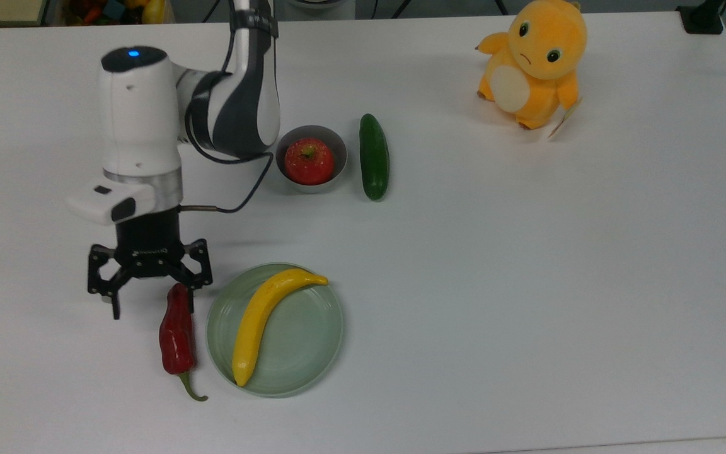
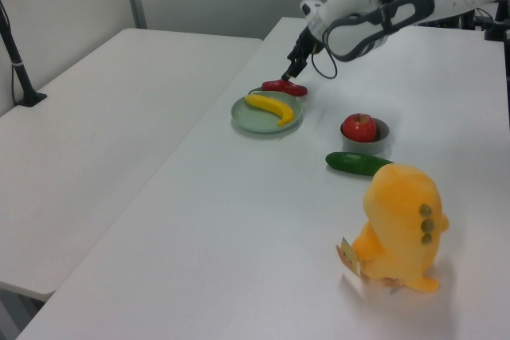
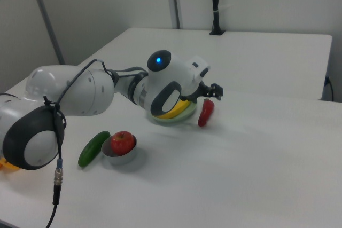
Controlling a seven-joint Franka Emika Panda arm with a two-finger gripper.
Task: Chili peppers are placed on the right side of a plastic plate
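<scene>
We see white tabletop (image 1: 527, 284), largest. Franka arm (image 1: 142, 126) next; gripper (image 1: 149, 296) hangs above pepper's blunt end, fingers (image 1: 114, 302) spread wide, holding nothing. Orange plush toy (image 1: 533, 63) at far corner. Pale green plastic plate (image 1: 312, 334) carries banana (image 1: 262, 321). Cucumber (image 1: 374, 156) beside grey bowl (image 1: 338, 151) with apple (image 1: 308, 161). Chili pepper (image 1: 177, 334) lies on tabletop just beside plate, on top view's left, stem toward near edge.

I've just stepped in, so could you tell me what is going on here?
The gripper hangs open above the chili, which lies on the table beside the plate, on the top view's left. A banana lies across the plate.
</scene>
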